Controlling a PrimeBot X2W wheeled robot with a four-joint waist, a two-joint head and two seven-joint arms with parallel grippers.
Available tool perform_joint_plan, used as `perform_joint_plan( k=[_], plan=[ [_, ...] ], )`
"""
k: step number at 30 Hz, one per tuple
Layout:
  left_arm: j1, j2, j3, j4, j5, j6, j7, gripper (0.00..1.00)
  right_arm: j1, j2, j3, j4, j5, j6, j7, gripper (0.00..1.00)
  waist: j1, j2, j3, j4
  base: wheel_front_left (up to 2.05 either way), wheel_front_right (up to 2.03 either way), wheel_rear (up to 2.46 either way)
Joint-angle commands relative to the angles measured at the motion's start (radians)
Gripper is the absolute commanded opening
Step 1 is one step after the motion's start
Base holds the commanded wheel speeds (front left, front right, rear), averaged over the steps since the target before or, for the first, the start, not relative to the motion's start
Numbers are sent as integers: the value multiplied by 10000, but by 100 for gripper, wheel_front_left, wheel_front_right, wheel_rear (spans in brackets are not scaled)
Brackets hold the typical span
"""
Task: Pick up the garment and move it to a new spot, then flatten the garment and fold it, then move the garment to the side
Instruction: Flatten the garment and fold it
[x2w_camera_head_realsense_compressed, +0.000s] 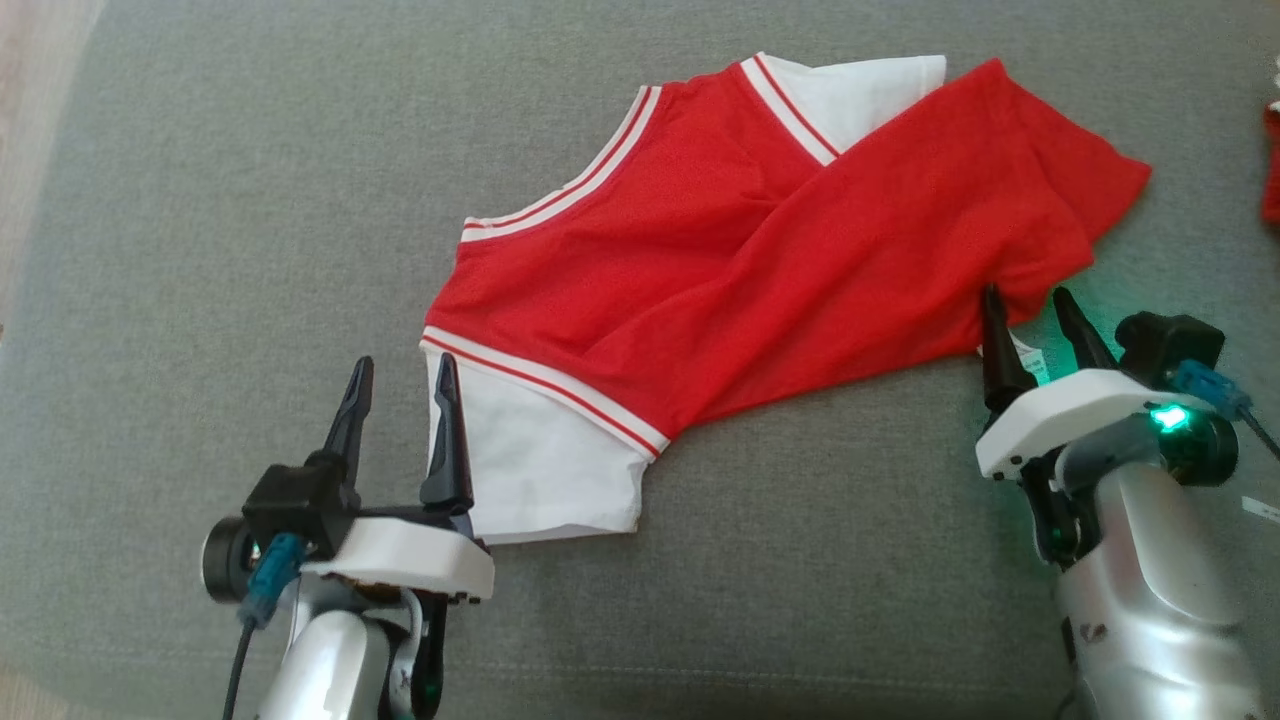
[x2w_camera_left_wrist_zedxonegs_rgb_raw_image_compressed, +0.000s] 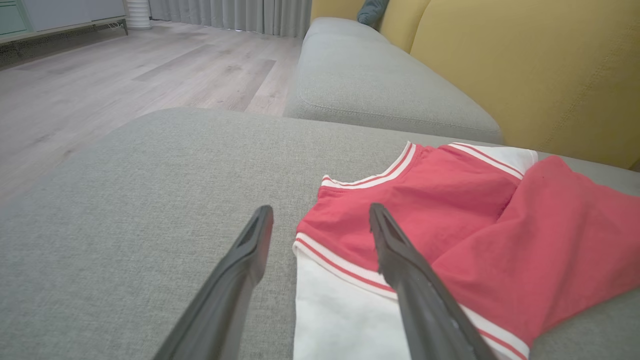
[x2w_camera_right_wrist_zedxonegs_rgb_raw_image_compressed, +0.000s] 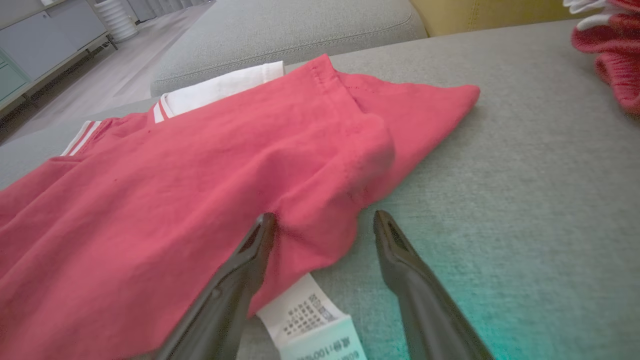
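Grey sofa (x2w_camera_head_realsense_compressed: 200, 200) seat, broad and flat, with a yellow backrest (x2w_camera_left_wrist_zedxonegs_rgb_raw_image_compressed: 525, 65) behind and a pale wood floor (x2w_camera_left_wrist_zedxonegs_rgb_raw_image_compressed: 100, 75) beyond its far edge. Spread across the middle of the seat: red garment (x2w_camera_head_realsense_compressed: 760, 250) with white sleeves and red-striped white trim, partly flat, its lower half folded diagonally up over the chest toward the right. Near sleeve (x2w_camera_head_realsense_compressed: 530, 460) pointing toward the robot on the left side. Far sleeve (x2w_camera_head_realsense_compressed: 860, 85) peeking out from under the red fold at the far edge.

Left pincer (x2w_camera_head_realsense_compressed: 405, 360) low over the seat at the near sleeve's outer edge, jaws wide apart and holding nothing. Inner finger over the white cloth, outer finger over bare grey fabric.

Right pincer (x2w_camera_head_realsense_compressed: 1026, 292) at the garment's near right edge, jaws also wide apart, gripping nothing. One finger's tip right at the bunched red hem, contact impossible to judge; the other over bare seat. White label (x2w_camera_right_wrist_zedxonegs_rgb_raw_image_compressed: 305, 315) sticking out from under that hem, just below the right fingers.

Green light (x2w_camera_head_realsense_compressed: 1168, 417) glowing on the right wrist, tinting seat and label alike. Second red-and-white cloth (x2w_camera_right_wrist_zedxonegs_rgb_raw_image_compressed: 610, 55) at the seat's far right edge, well apart from the garment.
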Motion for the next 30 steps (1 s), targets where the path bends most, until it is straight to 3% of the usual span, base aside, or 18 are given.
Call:
perform_joint_plan(
  k=[1,2,3,4,5,10,15,24,30],
  plan=[
    [-381,22,358,-303,56,-15,-122,100,-303,30,220,-121,-43,65,-205,88,0,0,28,47,0,0,0],
    [-392,22,361,-305,53,-10,-122,100,-389,30,232,24,-61,65,-282,55,0,0,38,66,0,0,0],
    [-396,22,373,-305,49,-3,-122,100,-455,30,274,150,-48,65,-340,33,0,0,41,73,0,0,0],
    [-391,22,393,-303,43,6,-122,100,-507,30,299,245,-30,65,-406,12,0,0,41,66,0,0,0],
    [-379,22,417,-299,39,15,-122,100,-541,30,309,309,-26,65,-472,0,0,0,39,48,0,0,0],
    [-352,22,484,-296,31,42,-122,100,-596,31,283,222,-347,65,-837,0,0,0,22,-147,0,0,0],
    [-301,22,476,-293,27,53,-122,100,-134,31,-206,-708,-1002,65,-756,0,0,0,-85,-424,0,0,0],
    [-173,22,400,-256,2,33,-122,100,1919,31,-1534,-2956,-1813,65,772,0,0,0,-298,-682,0,0,0],
    [-146,22,313,-216,-6,7,-122,100,2476,31,-1716,-3469,-1954,65,1316,0,0,0,-335,-649,0,0,0]
  ],
)
